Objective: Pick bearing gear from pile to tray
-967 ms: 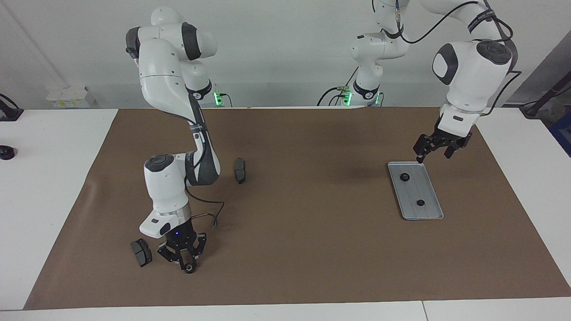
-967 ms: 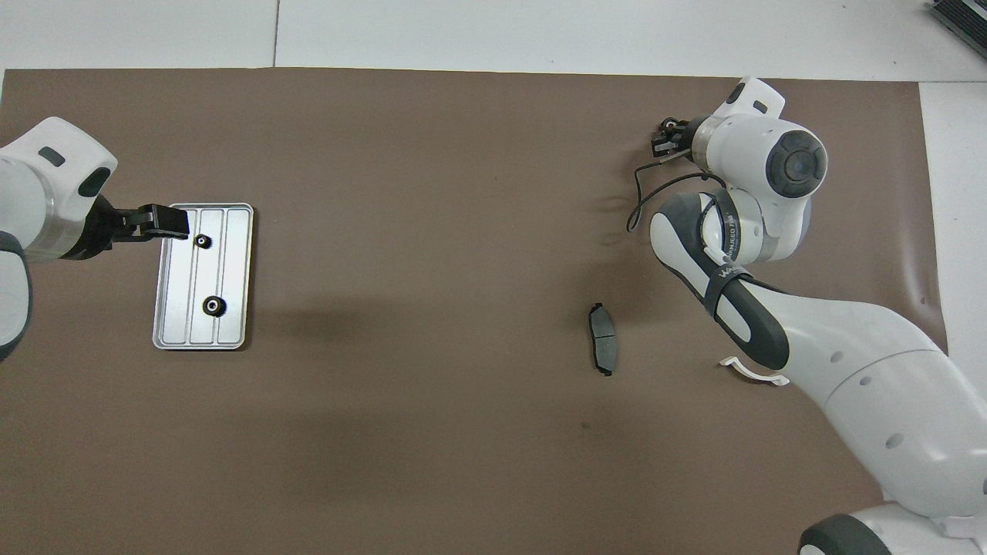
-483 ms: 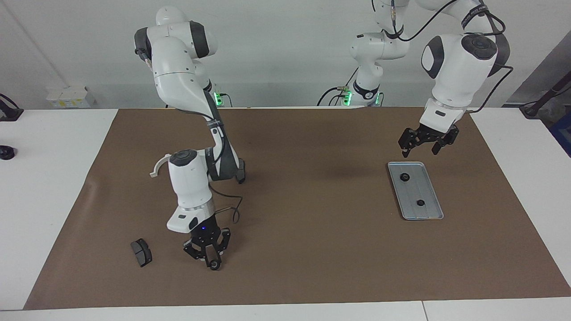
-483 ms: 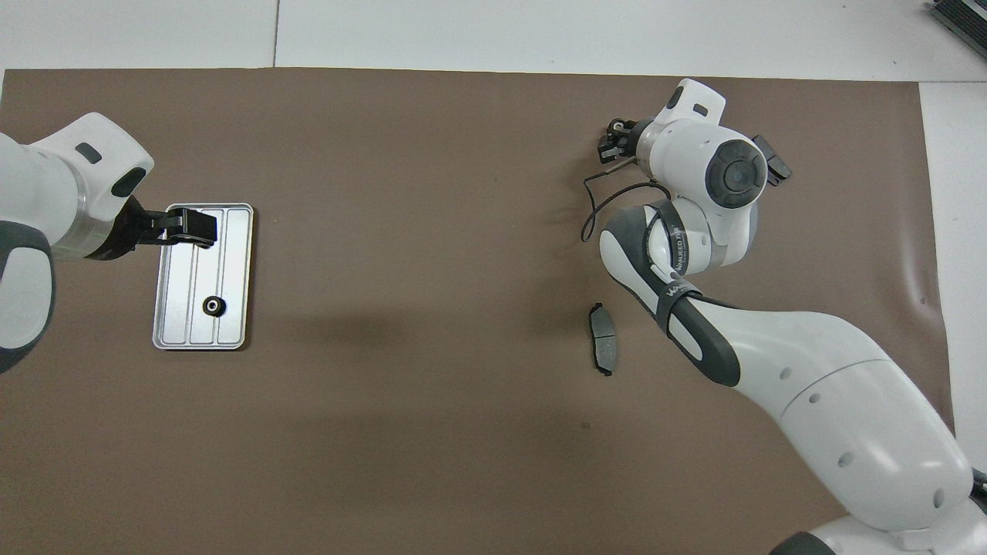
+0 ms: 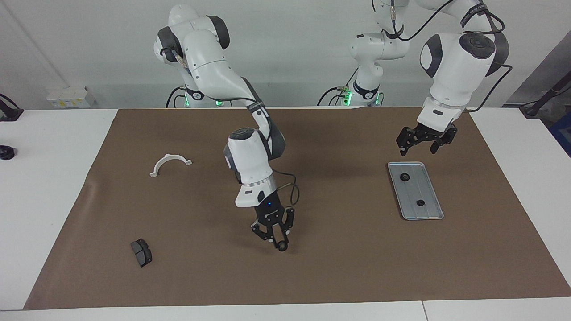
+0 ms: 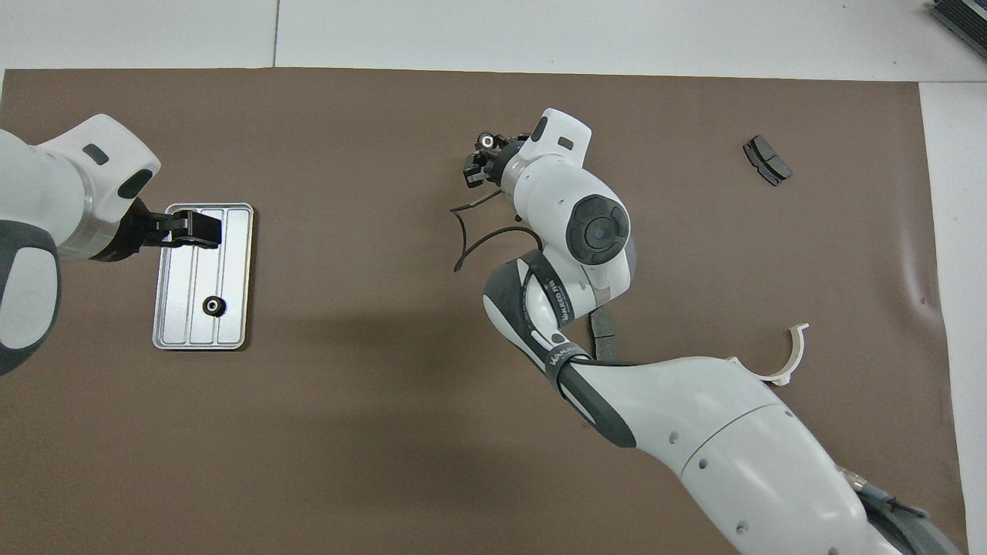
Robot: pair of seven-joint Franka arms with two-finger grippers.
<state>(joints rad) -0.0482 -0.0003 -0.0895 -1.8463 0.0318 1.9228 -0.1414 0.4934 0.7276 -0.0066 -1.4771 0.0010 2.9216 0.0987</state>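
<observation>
Left claw (image 5: 418,146) hangs over the tabletop's brown mat (image 5: 312,276) just at the tray's (image 5: 428,209) far end, fingers spread wide and holding nothing. The tray sits toward the left arm's end with two bearing gears (image 5: 404,177) already in it. Farther out, right claw (image 5: 278,242) is up over the middle of the mat, clamped on another small black gear (image 5: 282,245).
</observation>
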